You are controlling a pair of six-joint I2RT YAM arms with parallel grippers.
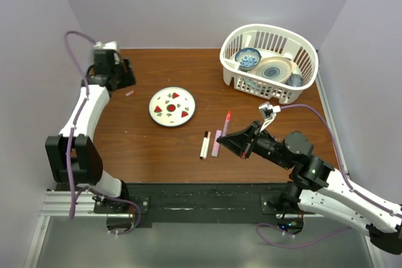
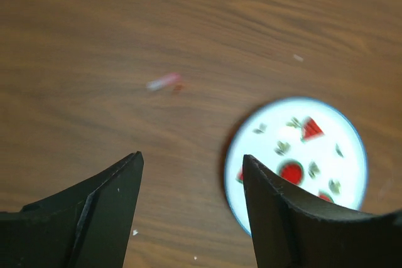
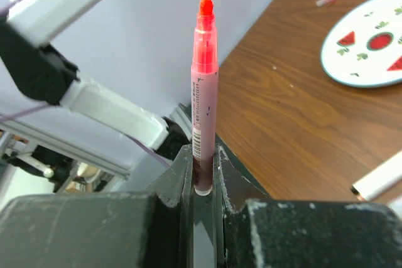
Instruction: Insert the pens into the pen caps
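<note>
From above, the left gripper (image 1: 127,72) hangs near the far-left corner of the table (image 1: 157,155). A small pink cap (image 1: 129,93) lies on the wood just nearer than it, between that corner and the watermelon plate (image 1: 171,106). The right gripper (image 1: 240,140) sits toward the near-right part of the table, and a reddish pen (image 1: 226,121) slants out of it toward the far edge. A white pen (image 1: 205,144) and a pale pink pen (image 1: 217,143) lie side by side just left of it. A white basket (image 1: 269,61) of dishes fills the far-right corner.

In the left wrist view the fingers (image 2: 107,211) stand apart with nothing between them. The cap lies ahead of them, blurred and well clear of the plate's rim. The step in hand looks like picking it up. The gripper should come forward and down until the cap sits midway between the pads. The wrist should turn so they close across the tube's width, pinching near the closed end so the mouth stays free. Which end is open cannot be told here.

In the right wrist view the jaws are clamped on the pen's lower barrel, with its red tip bare and pointing away. That long free length may wobble, so the pen is best kept steady while the cap is pushed slowly along its axis.
</note>
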